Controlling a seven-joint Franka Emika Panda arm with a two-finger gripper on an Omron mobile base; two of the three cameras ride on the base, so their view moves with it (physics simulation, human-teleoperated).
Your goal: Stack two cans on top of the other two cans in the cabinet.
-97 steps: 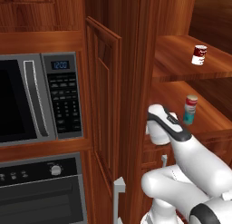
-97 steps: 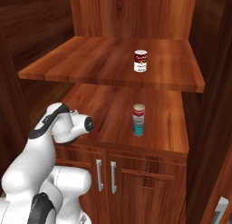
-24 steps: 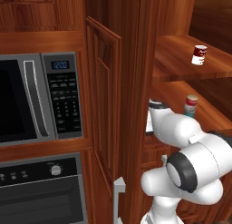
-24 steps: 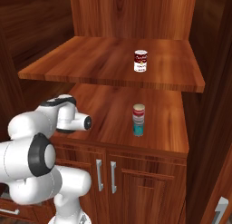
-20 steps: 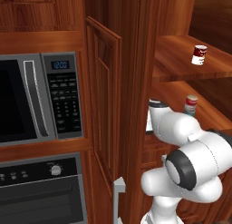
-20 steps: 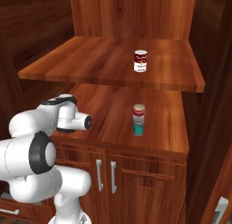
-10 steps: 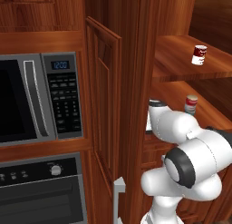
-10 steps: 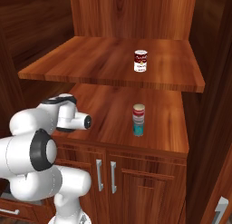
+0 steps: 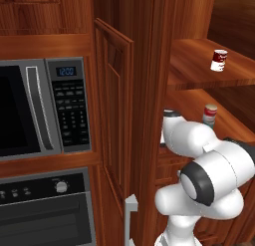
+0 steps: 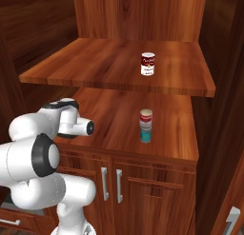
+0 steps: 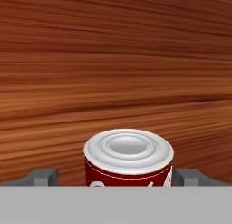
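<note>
My gripper is spread wide, one fingertip either side of a small red can with a pale ribbed top, not squeezing it. Above the lower cabinet shelf, a red-and-white soup tin; on it, a white red-banded can on a teal can.

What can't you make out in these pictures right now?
- Red can with pale ridged top, hand view: lower body cut off by the bottom edge.
- Open tool: fingertips barely visible; contact with that can unclear.
- Teal-blue can under a red-banded white can, right base view: labels too small.
- Dark red and white soup can: label unreadable.
</note>
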